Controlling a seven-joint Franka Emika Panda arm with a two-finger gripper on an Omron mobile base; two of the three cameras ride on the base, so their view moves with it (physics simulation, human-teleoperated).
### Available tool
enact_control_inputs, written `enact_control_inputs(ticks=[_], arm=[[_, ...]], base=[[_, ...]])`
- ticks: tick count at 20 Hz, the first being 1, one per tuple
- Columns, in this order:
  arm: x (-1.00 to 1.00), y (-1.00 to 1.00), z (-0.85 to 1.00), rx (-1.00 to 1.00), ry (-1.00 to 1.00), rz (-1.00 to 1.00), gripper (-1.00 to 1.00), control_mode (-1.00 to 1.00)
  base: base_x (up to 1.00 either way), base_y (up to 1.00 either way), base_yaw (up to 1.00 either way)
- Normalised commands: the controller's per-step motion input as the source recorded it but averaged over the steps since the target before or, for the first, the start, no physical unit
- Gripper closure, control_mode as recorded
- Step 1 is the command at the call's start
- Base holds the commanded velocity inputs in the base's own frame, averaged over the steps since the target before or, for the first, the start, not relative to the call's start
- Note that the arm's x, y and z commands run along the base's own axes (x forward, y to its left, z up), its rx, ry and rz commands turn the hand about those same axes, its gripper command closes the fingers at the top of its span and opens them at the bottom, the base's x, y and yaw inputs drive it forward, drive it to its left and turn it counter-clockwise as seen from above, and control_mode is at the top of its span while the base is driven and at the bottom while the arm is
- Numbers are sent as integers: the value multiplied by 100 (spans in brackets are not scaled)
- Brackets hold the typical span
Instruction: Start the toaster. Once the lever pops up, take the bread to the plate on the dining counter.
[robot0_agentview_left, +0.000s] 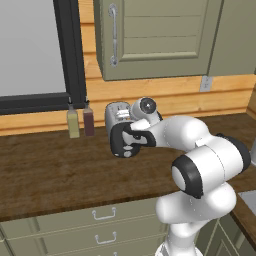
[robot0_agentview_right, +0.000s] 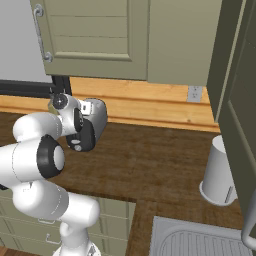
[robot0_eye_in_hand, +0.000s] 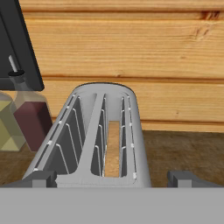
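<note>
Centre frame, the wide-open, empty gripper (robot0_eye_in_hand: 112, 179) straddles the shiny silver two-slot toaster (robot0_eye_in_hand: 94, 135). Thin tan bread (robot0_eye_in_hand: 113, 148) sits in its right slot. Descending here could miss the lever.

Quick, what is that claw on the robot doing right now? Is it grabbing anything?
Gripper: open and holding nothing, its two fingertips spread to either side of the toaster, with the bread sitting down in one slot.

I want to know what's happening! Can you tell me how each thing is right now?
toaster: upright on the worktop, two slots open on top.
bread: down inside one slot.
gripper: open, fingertips either side of the toaster's near end.
cabinet door: closed.
</note>
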Motion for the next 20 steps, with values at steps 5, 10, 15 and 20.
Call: enact_control_inputs(ticks=[5,10,15,20], arm=[[0,0,0,0,0,0,-100,-100],[0,0,0,0,0,0,-100,-100],[0,0,0,0,0,0,-100,-100],[0,0,0,0,0,0,-100,-100]], base=[[0,0,0],[0,0,0],[0,0,0],[0,0,0]])
